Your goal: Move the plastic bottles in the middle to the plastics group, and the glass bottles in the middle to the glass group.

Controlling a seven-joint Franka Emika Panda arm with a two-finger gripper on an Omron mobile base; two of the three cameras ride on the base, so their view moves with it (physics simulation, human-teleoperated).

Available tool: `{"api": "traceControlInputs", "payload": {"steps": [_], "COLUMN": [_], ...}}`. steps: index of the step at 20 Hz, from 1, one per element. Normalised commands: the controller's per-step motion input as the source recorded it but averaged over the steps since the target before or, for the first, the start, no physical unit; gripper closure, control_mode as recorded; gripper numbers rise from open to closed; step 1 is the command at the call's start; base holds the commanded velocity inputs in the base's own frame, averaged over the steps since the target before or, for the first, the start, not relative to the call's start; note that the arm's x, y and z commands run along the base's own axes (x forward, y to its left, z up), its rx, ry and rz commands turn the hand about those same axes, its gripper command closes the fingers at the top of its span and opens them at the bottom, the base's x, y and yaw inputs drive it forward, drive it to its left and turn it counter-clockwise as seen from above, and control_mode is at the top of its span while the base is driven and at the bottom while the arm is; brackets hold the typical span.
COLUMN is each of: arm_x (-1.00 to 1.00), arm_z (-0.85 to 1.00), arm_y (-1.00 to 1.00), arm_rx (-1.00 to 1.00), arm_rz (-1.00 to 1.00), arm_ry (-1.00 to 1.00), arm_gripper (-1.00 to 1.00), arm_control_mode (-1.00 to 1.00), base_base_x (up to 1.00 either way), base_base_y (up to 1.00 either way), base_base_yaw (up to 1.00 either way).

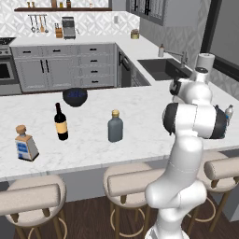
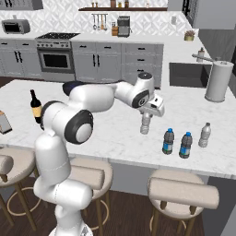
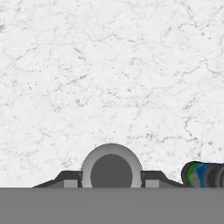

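The big white marble counter (image 2: 115,133) lies under the claw, smooth with thin grey veins. The white arm (image 2: 92,99) reaches out over it, round and shiny with dark joints.

Far off to the claw's left side stand a tall dark wine bottle (image 1: 60,122) with a yellow label and a square clear bottle (image 1: 25,144) with a cork and a blue label. Closer on that same side stands the squat grey-blue glass bottle (image 1: 115,126), with broad shoulders, a short neck and a tan stopper.

On the claw's other side, near it, stand two small dark bottles (image 2: 168,141) with blue labels and blue caps, and just past them a pale bottle (image 2: 205,134) with a whitish cap.

The claw (image 2: 146,120) points down and is closed on the pale plastic bottle (image 2: 145,124), gripping it near its top. That bottle is small, slim and grey-clear. It hangs upright right under the claw, with its bottom a little above the counter. From the hand view its round grey cap (image 3: 111,173) sits between the two dark fingertips (image 3: 68,179), which press on both sides.
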Motion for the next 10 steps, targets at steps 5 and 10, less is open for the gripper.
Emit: {"api": "traceControlInputs", "payload": {"steps": [5, 10], "arm_x": [-0.01, 0.13], "arm_z": [-0.05, 0.05], "arm_y": [-0.02, -0.15], "arm_rx": [-0.12, -0.12], "arm_rz": [0.00, -0.04], "arm_ry": [-0.14, 0.08], "arm_gripper": [1.00, 1.00], "arm_control_mode": [-1.00, -1.00], "base_base_x": [0.00, 0.00], "base_base_y": [0.00, 0.00], "base_base_yaw": [0.00, 0.00]}}
